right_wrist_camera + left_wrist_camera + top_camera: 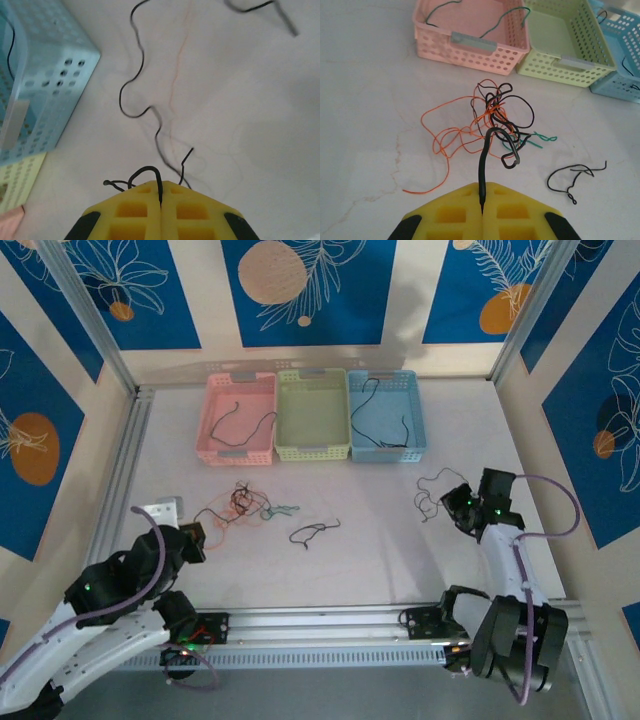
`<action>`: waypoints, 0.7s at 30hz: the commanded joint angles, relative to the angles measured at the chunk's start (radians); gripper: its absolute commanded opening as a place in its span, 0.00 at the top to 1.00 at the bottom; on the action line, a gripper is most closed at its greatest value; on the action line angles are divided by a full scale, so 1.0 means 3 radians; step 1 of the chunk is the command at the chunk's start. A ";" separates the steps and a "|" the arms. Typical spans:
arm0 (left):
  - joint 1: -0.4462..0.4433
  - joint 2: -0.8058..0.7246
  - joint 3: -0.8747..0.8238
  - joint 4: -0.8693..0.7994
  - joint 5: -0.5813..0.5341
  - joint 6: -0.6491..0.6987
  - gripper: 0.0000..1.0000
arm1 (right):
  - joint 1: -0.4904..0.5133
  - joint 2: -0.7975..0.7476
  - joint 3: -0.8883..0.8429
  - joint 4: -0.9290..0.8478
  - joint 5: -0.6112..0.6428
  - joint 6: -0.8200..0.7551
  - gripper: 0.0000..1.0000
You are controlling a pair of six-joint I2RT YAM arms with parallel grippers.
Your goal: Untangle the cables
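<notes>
The cables lie tangled (245, 505) on the white table left of centre, a knot of black, orange and teal wires (495, 115). My left gripper (482, 192) is shut on a thicker black cable (482, 160) that arches up into that knot; in the top view this gripper (197, 537) sits just left of the tangle. One black cable (315, 532) lies loose to the right (572, 177). My right gripper (161, 192) is shut on a thin black cable (140, 100) that snakes away over the table, on the right side (462, 502).
Three baskets stand in a row at the back: pink (240, 452), green (312, 452) and blue (386, 452). Thin cables lie in the pink and blue ones. A metal rail (320, 620) runs along the near edge.
</notes>
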 commanded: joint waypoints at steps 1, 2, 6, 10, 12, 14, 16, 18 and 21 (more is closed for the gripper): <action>0.0031 0.0089 -0.0048 0.0179 0.0186 0.0135 1.00 | 0.0154 -0.0196 0.0147 -0.0131 -0.0162 -0.0117 1.00; 0.0031 0.0123 -0.0068 0.0205 0.0213 0.0146 1.00 | 0.0201 -0.0264 0.0174 -0.0155 -0.0211 -0.0133 1.00; 0.0031 0.0271 -0.0120 0.0295 0.0295 0.0189 1.00 | 0.0388 -0.0467 0.0370 -0.0316 -0.0407 -0.0187 1.00; 0.0031 0.0397 -0.0117 0.0279 0.0241 0.0190 1.00 | 0.0642 -0.0593 0.0638 -0.0485 -0.0497 -0.0201 1.00; 0.0031 0.0422 -0.0115 0.0260 0.0216 0.0178 1.00 | 0.0760 -0.0638 0.0776 -0.0571 -0.0497 -0.0191 1.00; 0.0031 0.0434 -0.0124 0.0253 0.0216 0.0169 1.00 | 0.0871 -0.0679 0.0919 -0.0630 -0.0505 -0.0164 1.00; 0.0031 0.0431 -0.0133 0.0251 0.0221 0.0163 1.00 | 0.0932 -0.0710 0.1042 -0.0655 -0.0535 -0.0131 1.00; 0.0031 0.0435 -0.0139 0.0247 0.0223 0.0154 1.00 | 0.1002 -0.0733 0.1184 -0.0666 -0.0586 -0.0081 1.00; 0.0031 0.0433 -0.0152 0.0228 0.0193 0.0139 1.00 | 0.1100 -0.0739 0.1379 -0.0663 -0.0654 -0.0032 1.00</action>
